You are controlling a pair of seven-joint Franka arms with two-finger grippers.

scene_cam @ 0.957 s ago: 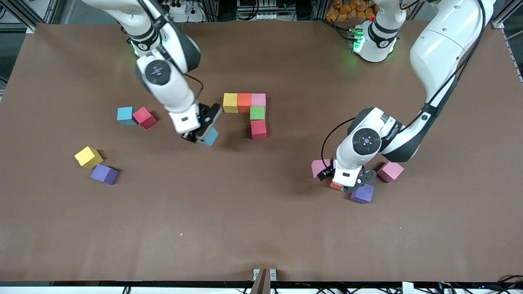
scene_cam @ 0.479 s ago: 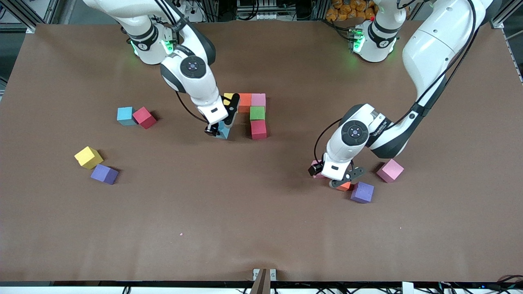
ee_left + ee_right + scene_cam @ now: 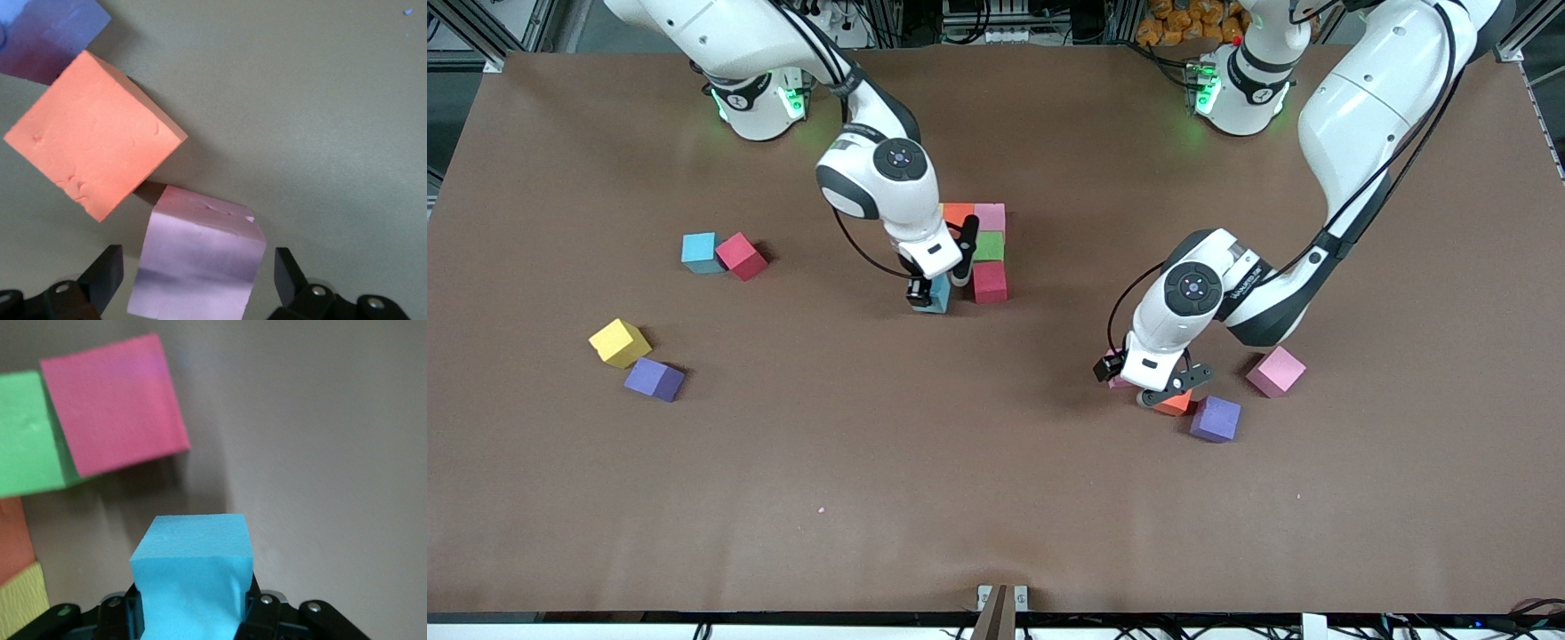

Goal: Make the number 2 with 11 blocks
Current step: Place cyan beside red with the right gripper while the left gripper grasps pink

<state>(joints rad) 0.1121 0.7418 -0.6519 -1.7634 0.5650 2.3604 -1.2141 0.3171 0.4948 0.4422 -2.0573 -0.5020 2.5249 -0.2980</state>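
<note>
In the front view's upper middle, the right pincer (image 3: 935, 286) is clenched on a light blue block (image 3: 937, 293), carried low just beside the red block (image 3: 990, 283) that ends the unfinished number 2 (image 3: 980, 238), toward the right arm's end of the bench (image 3: 996, 498). The blue cube's slot looks to be against the red cube, and the right arm is much the nearer. At centre right, the left pincer (image 3: 1149, 384) hangs released over a pink block (image 3: 197, 263) beside an orange block (image 3: 1176, 404).

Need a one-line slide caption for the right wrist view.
Right gripper holds a blue block beside the red block.
</note>
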